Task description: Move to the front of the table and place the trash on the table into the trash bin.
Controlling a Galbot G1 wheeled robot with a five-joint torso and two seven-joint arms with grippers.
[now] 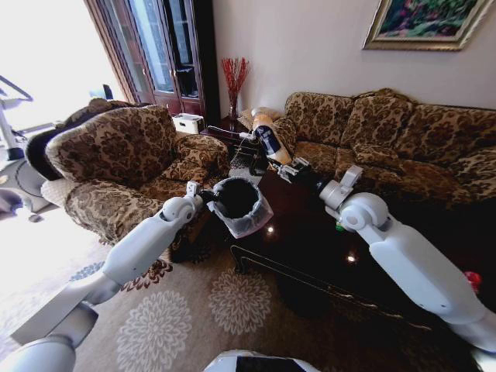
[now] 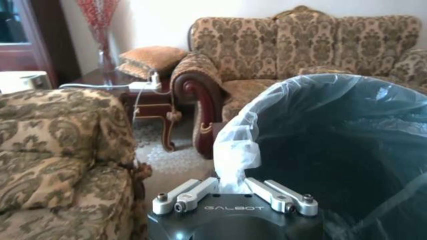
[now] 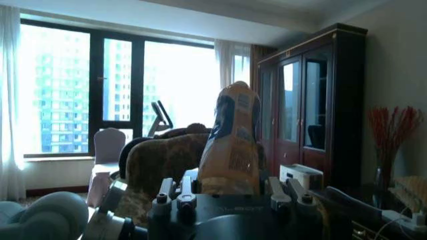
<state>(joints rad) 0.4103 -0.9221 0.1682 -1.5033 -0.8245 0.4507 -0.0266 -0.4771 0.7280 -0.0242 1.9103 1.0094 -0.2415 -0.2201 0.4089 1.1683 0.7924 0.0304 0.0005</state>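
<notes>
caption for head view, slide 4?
Left claw grips the trash bin rim; right claw holds a bottle above the table.

Patterned sofa, matching armchair — dark cabinet, framed painting

A: How many bins?
B: One round dark bin lined with a whitish plastic bag, centre of the head view.
A: Bottles?
B: One tan and dark blue bottle, just above the centre.
A: Cans?
B: One red can, at the right edge.
A: Robot arms?
B: Two white arms, one lower left, one lower right.
</notes>
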